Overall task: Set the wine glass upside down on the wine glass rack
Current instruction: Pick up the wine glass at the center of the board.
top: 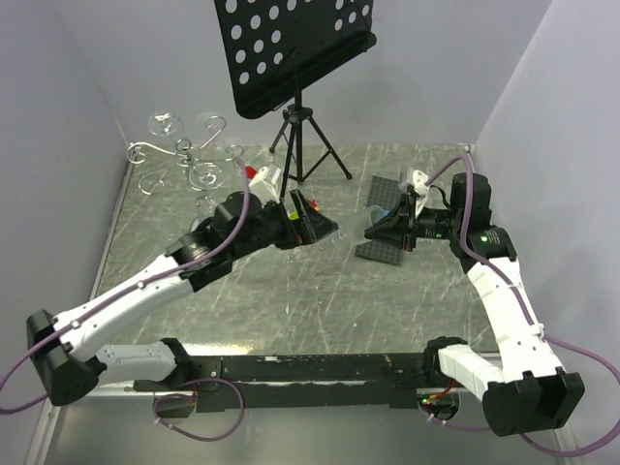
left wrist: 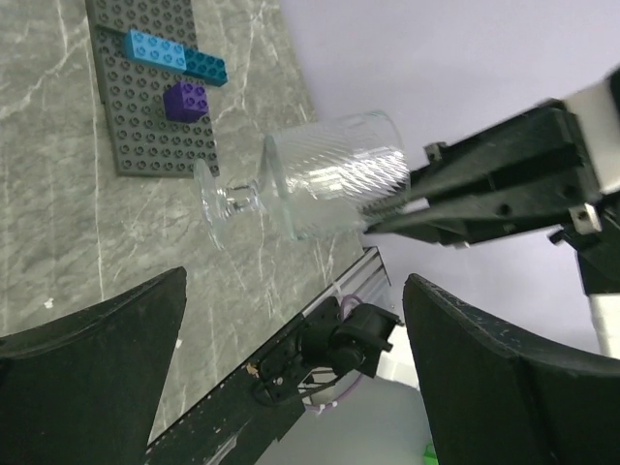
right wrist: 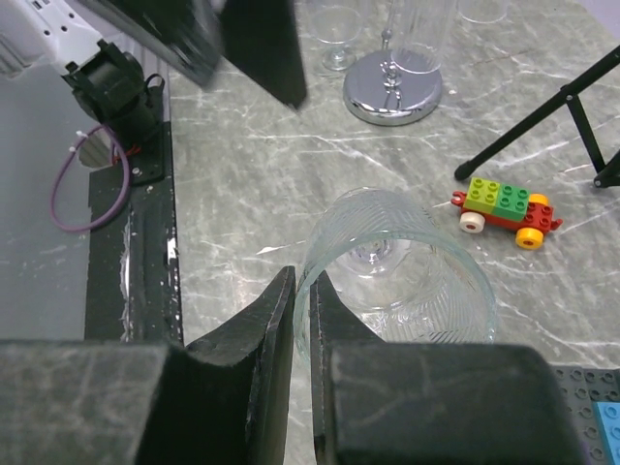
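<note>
While my right pincer (right wrist: 300, 291) pinches the glass (left wrist: 329, 174) by its rim, wall between the two fingers, the glass lies on its side in the air above the table (right wrist: 242, 174), foot away from my grip. My left pincer (left wrist: 293, 281) is spread wide, touching nothing. The rack (top: 184, 155) stands far left, well apart.

wine glass (left wrist: 329, 174): clear, ribbed, sideways, airborne | wine glass rack (top: 184, 155): chrome, upright, far-left
</note>
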`<act>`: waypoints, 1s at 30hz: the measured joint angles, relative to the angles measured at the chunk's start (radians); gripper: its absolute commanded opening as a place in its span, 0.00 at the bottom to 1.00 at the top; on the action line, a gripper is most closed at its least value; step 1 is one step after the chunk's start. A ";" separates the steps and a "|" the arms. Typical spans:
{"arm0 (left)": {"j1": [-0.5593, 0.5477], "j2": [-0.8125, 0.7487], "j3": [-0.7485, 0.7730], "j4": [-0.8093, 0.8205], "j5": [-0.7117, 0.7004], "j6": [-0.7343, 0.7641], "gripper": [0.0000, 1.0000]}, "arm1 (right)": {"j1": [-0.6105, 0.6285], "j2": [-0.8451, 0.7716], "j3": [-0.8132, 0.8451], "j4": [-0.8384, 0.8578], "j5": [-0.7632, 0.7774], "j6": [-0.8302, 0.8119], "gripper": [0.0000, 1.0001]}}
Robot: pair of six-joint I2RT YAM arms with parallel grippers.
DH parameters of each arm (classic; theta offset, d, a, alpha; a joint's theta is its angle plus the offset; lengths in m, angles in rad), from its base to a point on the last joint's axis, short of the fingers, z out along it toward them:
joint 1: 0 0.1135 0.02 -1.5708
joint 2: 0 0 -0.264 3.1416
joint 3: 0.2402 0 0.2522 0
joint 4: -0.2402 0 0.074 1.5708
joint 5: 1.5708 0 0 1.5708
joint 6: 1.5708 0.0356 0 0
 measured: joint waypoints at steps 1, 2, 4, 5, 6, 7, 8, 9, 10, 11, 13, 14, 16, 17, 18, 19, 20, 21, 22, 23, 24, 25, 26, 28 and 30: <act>-0.001 0.017 -0.004 0.016 0.000 -0.007 0.99 | 0.000 0.000 0.000 0.000 -0.001 0.002 0.00; -0.002 0.034 -0.008 0.034 0.001 -0.015 0.97 | -0.001 0.000 -0.001 0.000 -0.005 0.003 0.00; -0.003 0.060 -0.018 0.061 0.001 -0.027 0.92 | -0.002 -0.001 -0.002 0.001 -0.009 0.004 0.00; -0.004 0.072 -0.024 0.071 0.000 -0.035 0.91 | -0.004 -0.002 -0.002 0.002 -0.010 0.006 0.00; -0.004 0.079 -0.029 0.078 0.000 -0.041 0.88 | -0.005 -0.005 -0.003 0.003 -0.012 0.007 0.00; -0.004 0.085 -0.038 0.087 -0.001 -0.047 0.85 | -0.006 -0.009 -0.005 0.006 -0.013 0.009 0.00; -0.004 0.087 -0.044 0.092 -0.002 -0.050 0.85 | -0.008 -0.012 -0.007 0.008 -0.014 0.010 0.00; -0.004 0.087 -0.052 0.099 -0.004 -0.060 0.82 | -0.011 -0.019 -0.011 0.012 -0.016 0.011 0.00; -0.004 0.087 -0.060 0.106 -0.004 -0.068 0.79 | -0.014 -0.024 -0.015 0.015 -0.018 0.013 0.00; -0.004 0.087 -0.065 0.111 -0.008 -0.072 0.75 | -0.015 -0.028 -0.016 0.015 -0.020 0.014 0.00; -0.005 0.084 -0.083 0.124 -0.024 -0.083 0.70 | -0.017 -0.034 -0.016 0.018 -0.025 0.018 0.00; -0.005 0.084 -0.092 0.130 -0.028 -0.090 0.65 | -0.018 -0.036 -0.016 0.021 -0.028 0.018 0.00; -0.005 0.085 -0.105 0.135 -0.031 -0.099 0.62 | -0.018 -0.037 -0.016 0.025 -0.034 0.020 0.00; -0.005 0.085 -0.108 0.137 -0.031 -0.100 0.60 | -0.018 -0.037 -0.016 0.027 -0.035 0.022 0.00; -0.005 0.085 -0.109 0.137 -0.030 -0.101 0.58 | -0.018 -0.038 -0.016 0.029 -0.036 0.023 0.00; -0.005 0.087 -0.109 0.138 -0.030 -0.101 0.57 | -0.018 -0.038 -0.016 0.030 -0.037 0.025 0.00; -0.005 0.088 -0.109 0.140 -0.030 -0.101 0.56 | -0.018 -0.038 -0.016 0.031 -0.037 0.026 0.00; -0.005 0.090 -0.109 0.142 -0.030 -0.101 0.55 | -0.018 -0.038 -0.017 0.031 -0.039 0.028 0.00; -0.005 0.093 -0.109 0.145 -0.030 -0.101 0.52 | -0.019 -0.038 -0.017 0.032 -0.042 0.029 0.00; -0.005 0.097 -0.109 0.146 -0.030 -0.101 0.51 | -0.021 -0.038 -0.017 0.032 -0.043 0.029 0.00; -0.005 0.102 -0.109 0.150 -0.030 -0.100 0.50 | -0.021 -0.038 -0.017 0.034 -0.043 0.029 0.00; -0.005 0.108 -0.109 0.153 -0.028 -0.100 0.50 | -0.022 -0.038 -0.018 0.035 -0.043 0.029 0.00; -0.005 0.114 -0.109 0.155 -0.025 -0.100 0.50 | -0.022 -0.038 -0.018 0.035 -0.043 0.029 0.00; -0.005 0.127 -0.109 0.159 -0.021 -0.100 0.50 | -0.023 -0.038 -0.018 0.036 -0.043 0.030 0.00; -0.005 0.145 -0.108 0.160 -0.014 -0.100 0.49 | -0.023 -0.038 -0.019 0.037 -0.044 0.030 0.00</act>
